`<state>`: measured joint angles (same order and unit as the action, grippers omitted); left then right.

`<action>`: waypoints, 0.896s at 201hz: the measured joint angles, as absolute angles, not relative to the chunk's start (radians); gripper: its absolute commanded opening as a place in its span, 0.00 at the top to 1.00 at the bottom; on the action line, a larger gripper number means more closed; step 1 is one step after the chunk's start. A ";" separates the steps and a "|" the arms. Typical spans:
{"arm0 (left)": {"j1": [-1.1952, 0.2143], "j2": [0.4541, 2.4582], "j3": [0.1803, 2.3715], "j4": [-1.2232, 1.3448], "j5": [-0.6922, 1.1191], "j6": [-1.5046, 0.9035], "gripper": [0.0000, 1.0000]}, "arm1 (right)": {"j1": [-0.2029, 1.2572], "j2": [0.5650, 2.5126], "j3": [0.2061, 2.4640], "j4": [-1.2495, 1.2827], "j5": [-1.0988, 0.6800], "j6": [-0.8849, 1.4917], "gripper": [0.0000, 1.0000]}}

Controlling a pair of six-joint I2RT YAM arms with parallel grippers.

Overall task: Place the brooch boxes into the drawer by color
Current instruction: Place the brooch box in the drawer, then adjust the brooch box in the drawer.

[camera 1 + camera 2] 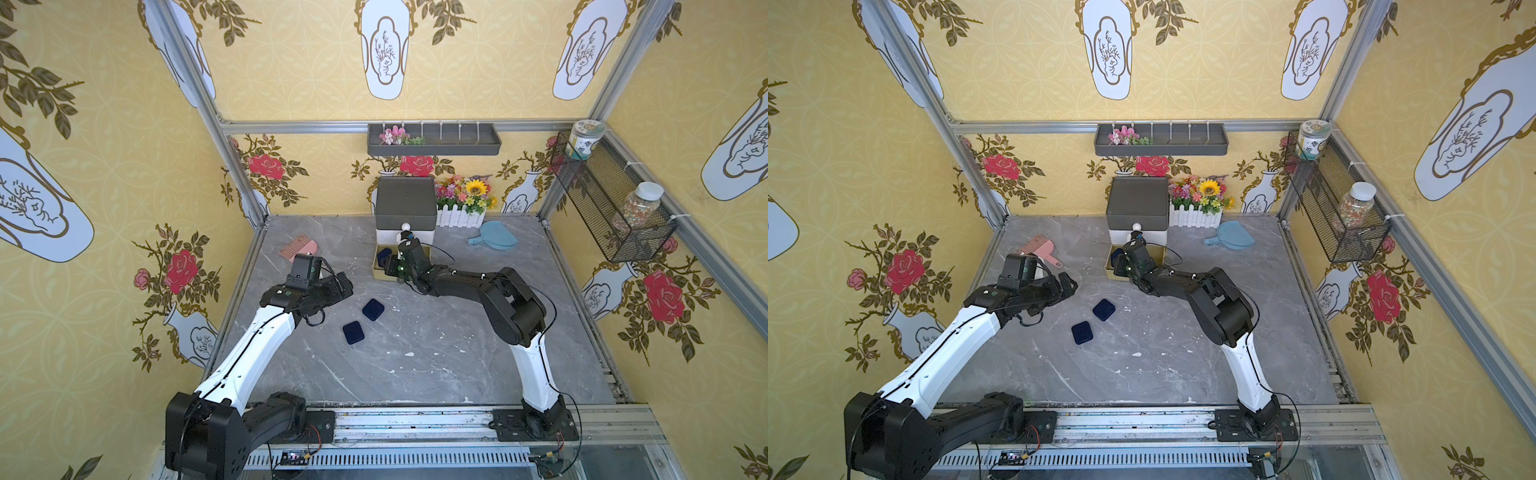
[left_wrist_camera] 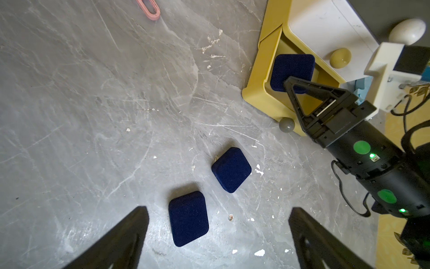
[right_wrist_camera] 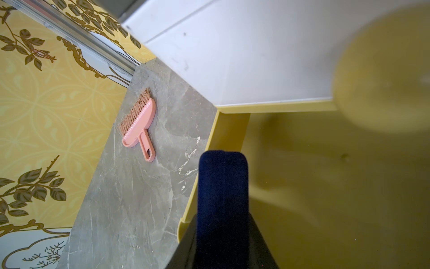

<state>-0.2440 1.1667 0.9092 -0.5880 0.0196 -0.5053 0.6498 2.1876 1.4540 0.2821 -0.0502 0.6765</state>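
Sends the left arm (image 1: 257,345) up from the near-left base, white link slanting far and right, wrist level at the left middle. Holds the left claw (image 1: 344,286) wide open, fingers (image 2: 125,237) splayed well apart, aimed down and to the right, gripping nothing. Lifts the right arm (image 1: 534,374) steeply off the near-right base, bends hard at the high black elbow, runs the dark forearm out toward the far left. Shows green lights along that wrist. Tips the right claw (image 1: 389,266) downward at the far middle, pinched narrow on a navy box (image 2: 292,69), clamped between both fingers.
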 measured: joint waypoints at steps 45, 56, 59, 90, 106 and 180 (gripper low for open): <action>-0.240 1.172 0.904 -0.579 0.023 -0.501 0.00 | 0.650 2.233 1.510 0.277 -0.027 0.676 0.63; -0.239 1.174 0.901 -0.576 0.023 -0.498 0.00 | 0.650 2.233 1.512 0.279 -0.026 0.676 0.59; -0.238 1.174 0.900 -0.576 0.023 -0.498 0.00 | 0.650 2.233 1.512 0.281 -0.026 0.676 0.58; -0.236 1.181 0.894 -0.573 0.025 -0.495 0.00 | 0.648 2.233 1.514 0.288 -0.026 0.675 0.47; -0.236 1.183 0.894 -0.572 0.030 -0.493 0.00 | 0.648 2.233 1.514 0.289 -0.025 0.675 0.44; -0.235 1.183 0.894 -0.570 0.030 -0.490 0.00 | 0.651 2.149 1.447 0.210 0.022 0.626 0.62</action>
<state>-0.2348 1.1831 0.8936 -0.5701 0.0299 -0.4900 0.6506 2.1490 1.4467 0.2096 0.0216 0.6262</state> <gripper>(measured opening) 0.999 0.489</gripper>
